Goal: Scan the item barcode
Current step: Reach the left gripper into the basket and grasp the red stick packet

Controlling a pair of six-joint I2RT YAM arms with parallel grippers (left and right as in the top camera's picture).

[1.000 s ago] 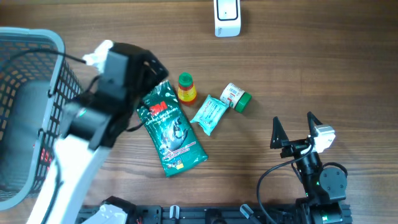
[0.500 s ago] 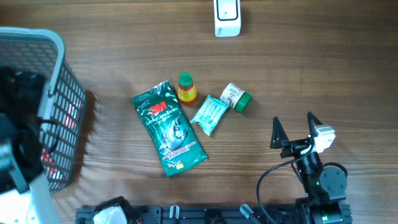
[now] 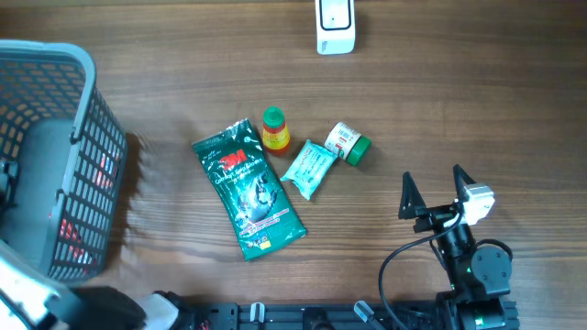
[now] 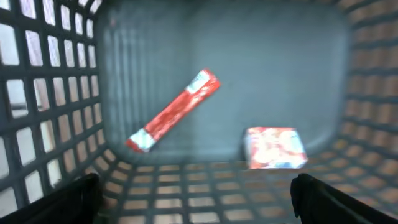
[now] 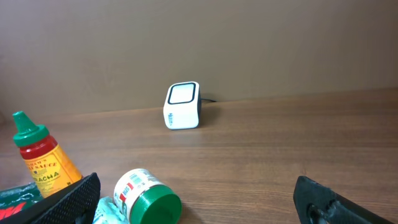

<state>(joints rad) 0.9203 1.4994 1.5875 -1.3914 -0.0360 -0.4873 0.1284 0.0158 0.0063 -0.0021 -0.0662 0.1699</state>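
Overhead, the white scanner (image 3: 335, 26) stands at the far edge of the table (image 3: 477, 82), well apart from the green pouch (image 3: 252, 192), sauce bottle (image 3: 274, 129), teal packet (image 3: 309, 169) and green-lidded jar (image 3: 348, 142) clustered mid-table. The right gripper (image 3: 432, 188) sits near the front edge, jaws wide and empty. The left gripper (image 4: 196, 202), also wide and empty, looks into the grey basket (image 3: 46, 49), where a red stick pack (image 4: 174, 111) and a red-and-white packet (image 4: 275, 148) lie.

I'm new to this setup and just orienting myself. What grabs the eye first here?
The big grey mesh basket at the left of the table, with a red stick packet and a red-and-white pack lying inside. Next, the green pouch in the middle, and the white scanner at the far edge.
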